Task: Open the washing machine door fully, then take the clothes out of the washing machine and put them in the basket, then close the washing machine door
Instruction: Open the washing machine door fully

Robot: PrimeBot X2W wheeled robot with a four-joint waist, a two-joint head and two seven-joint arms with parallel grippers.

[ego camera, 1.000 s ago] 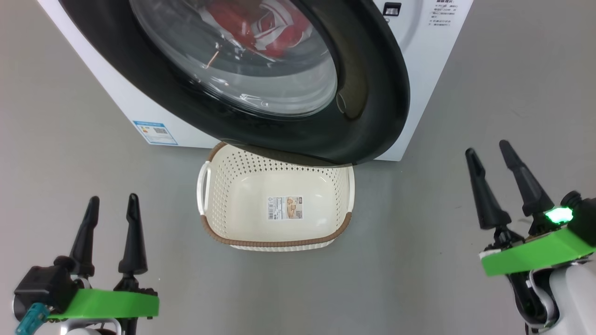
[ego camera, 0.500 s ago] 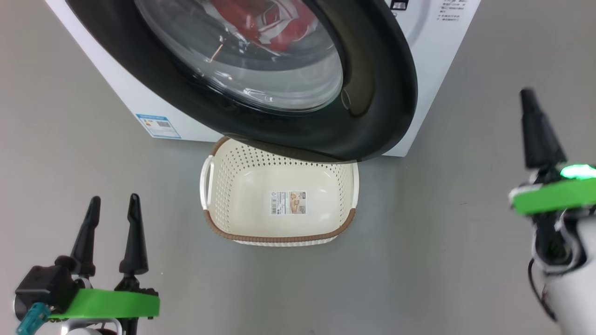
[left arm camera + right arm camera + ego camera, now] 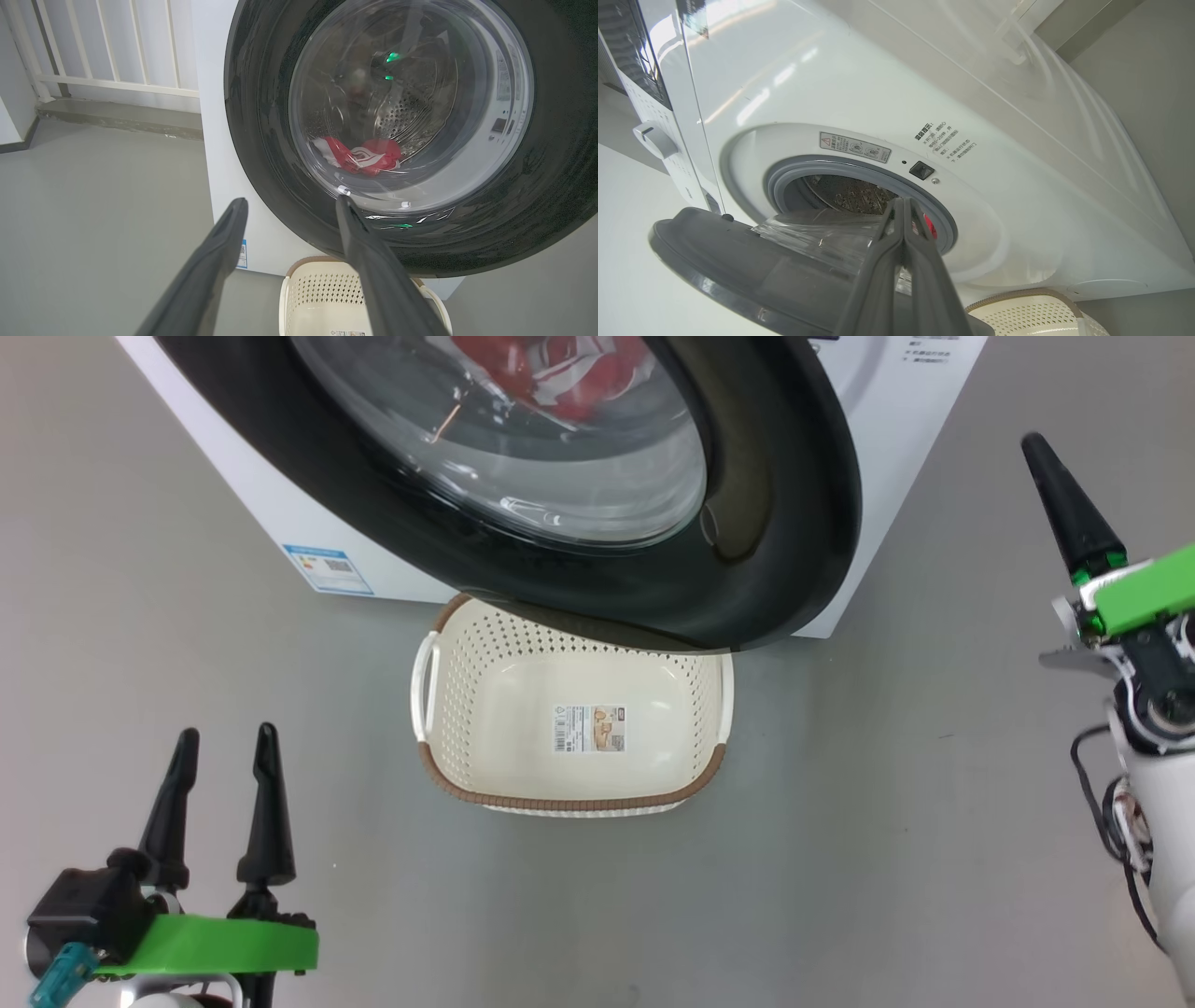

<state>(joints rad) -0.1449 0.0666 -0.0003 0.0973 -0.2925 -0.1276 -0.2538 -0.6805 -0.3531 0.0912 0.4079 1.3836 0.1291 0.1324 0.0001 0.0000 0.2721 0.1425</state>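
Lying low in the drum of the washing machine (image 3: 896, 448), the clothes (image 3: 359, 156) show red through the glass of the washing machine door (image 3: 766, 523), which stands partly open above the far rim of the basket (image 3: 569, 800) on the floor (image 3: 840, 859); a paper label (image 3: 590, 728) sits on the basket's bottom. The right jaws, pressed shut, are raised beside the machine's right front corner and aimed at the drum mouth; the left jaws stand wide, low, well apart from the basket.

The washing machine door (image 3: 775, 523) juts out over the basket (image 3: 560, 800), with the clothes (image 3: 597, 378) showing red through its glass.
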